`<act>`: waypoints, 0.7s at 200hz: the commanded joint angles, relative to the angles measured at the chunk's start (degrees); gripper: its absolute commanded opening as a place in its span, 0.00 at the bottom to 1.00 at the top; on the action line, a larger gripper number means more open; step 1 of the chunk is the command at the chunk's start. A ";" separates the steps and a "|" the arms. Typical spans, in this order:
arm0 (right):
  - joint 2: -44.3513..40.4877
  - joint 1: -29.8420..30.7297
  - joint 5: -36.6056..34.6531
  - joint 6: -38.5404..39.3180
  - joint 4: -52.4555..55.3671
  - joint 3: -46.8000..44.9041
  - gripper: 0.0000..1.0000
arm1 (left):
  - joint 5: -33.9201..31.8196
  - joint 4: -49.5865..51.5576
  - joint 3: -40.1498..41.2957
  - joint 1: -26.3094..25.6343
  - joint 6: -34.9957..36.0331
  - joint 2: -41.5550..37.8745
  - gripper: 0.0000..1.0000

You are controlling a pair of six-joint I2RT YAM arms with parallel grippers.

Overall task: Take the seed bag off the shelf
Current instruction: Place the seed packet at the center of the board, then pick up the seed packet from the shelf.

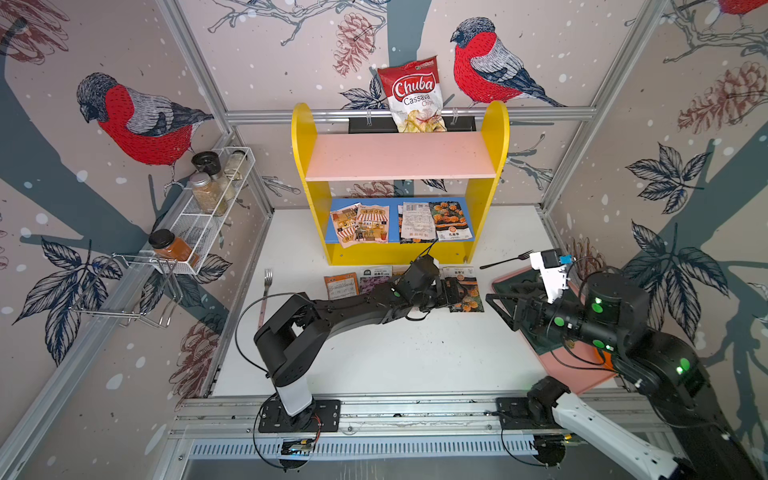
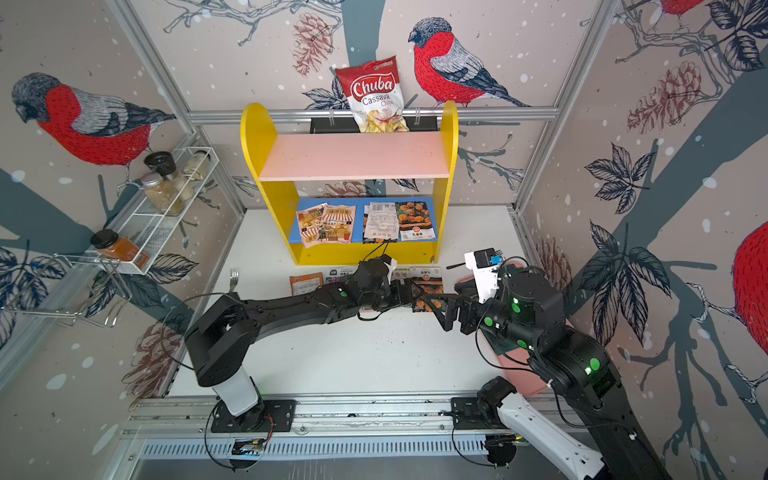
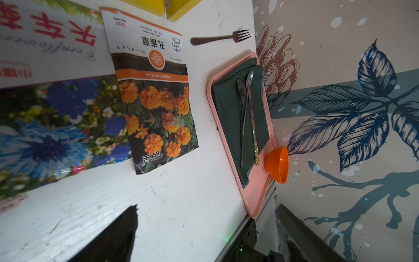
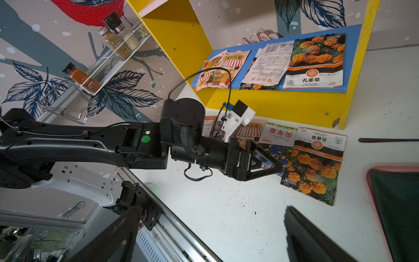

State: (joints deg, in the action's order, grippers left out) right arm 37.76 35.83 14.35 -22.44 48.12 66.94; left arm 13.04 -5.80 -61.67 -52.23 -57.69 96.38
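On the table [image 1: 395,353] before the shelf [image 1: 399,255], the blue-flower seed bag [image 4: 278,138] lies flat, partly hidden under the left gripper [image 4: 277,167], whose jaws stand spread, not closed on it. Overlapping bags [image 4: 265,63] cover the blue board [image 4: 351,68]. The right gripper [image 4: 211,206] is wide apart and empty, beside the pink tray [image 1: 582,376]. Bare table surface extends toward the arm bases.

Both top views looked steeply down from above the near side toward the far wall, sharing the whole table [image 1: 374,365] and shelf [image 1: 401,156]. The left wrist camera hung close over the table, facing right at the tray [image 3: 255,195]. The right wrist camera faced left. Both caught the marigold bag [image 3: 156,113] lying on the table.
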 commanded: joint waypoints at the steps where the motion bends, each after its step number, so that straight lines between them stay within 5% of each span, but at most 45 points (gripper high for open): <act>1: -0.12 0.02 -1.01 -1.64 -5.18 -1.25 1.00 | -3.18 3.59 1.93 1.11 4.64 -5.36 0.95; 76: 4.28 1.64 -7.25 -5.47 -17.99 -7.10 1.00 | -6.59 12.34 14.46 11.75 8.05 -32.31 0.97; 140: 15.33 13.30 -17.16 -6.11 -30.99 -7.21 1.00 | -1.33 20.90 17.39 29.53 9.82 -44.11 0.96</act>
State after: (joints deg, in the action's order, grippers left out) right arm 50.28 46.28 2.28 -27.99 25.71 58.83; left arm 8.75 11.09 -45.43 -27.55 -49.34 53.67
